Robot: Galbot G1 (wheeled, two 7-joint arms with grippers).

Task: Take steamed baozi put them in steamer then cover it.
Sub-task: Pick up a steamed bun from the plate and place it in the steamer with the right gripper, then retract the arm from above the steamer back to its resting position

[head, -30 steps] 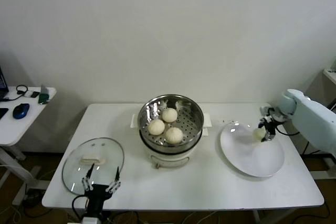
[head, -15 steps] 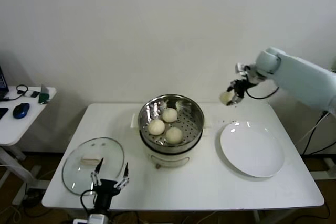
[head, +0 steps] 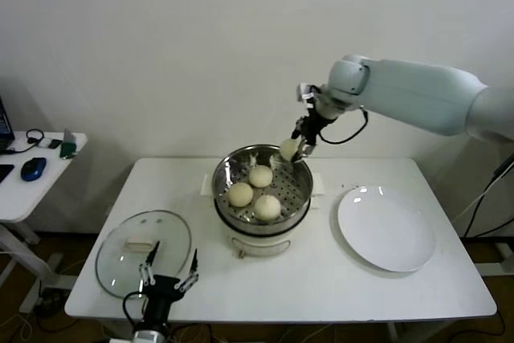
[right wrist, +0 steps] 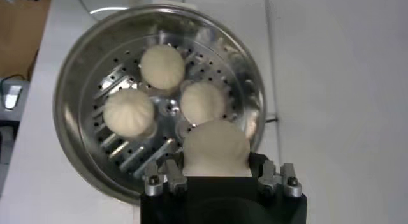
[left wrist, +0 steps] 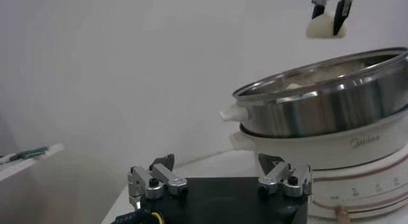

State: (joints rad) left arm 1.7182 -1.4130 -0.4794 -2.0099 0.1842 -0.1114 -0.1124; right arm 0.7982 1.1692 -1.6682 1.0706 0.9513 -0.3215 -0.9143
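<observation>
Moved since earlier: the right gripper (head: pixel 299 150) has been carried from above the white plate (head: pixel 385 230) across to the steamer (head: pixel 261 186), with the fourth baozi (head: pixel 288 149) taken along; the left gripper (head: pixel 169 271) has been shifted only slightly near the table's front edge.
Right gripper: it is closed on the fourth baozi with its jaws still wide apart and is held above the steamer's rim at about 1 o'clock in the head view. In the right wrist view the bun (right wrist: pixel 215 149) is seen pinched between the fingers (right wrist: pixel 167 179), directly over the basket.
Held baozi: it is kept in the air, clear of the rim and not touching the other buns.
Steamer: the steel basket is seated on the white cooker base at the table's middle. Three baozi (head: pixel 254 192) are lying on its perforated floor, close together around the centre.
Plate: it is placed at 3 o'clock from the steamer, well apart from it, with nothing on it.
Glass lid (head: pixel 143 251): it is laid flat on the white table (head: pixel 321 287) at about 8 o'clock from the steamer.
Left gripper: its jaws are spread wide and nothing is held; it is kept low, just beside the lid's near edge.
</observation>
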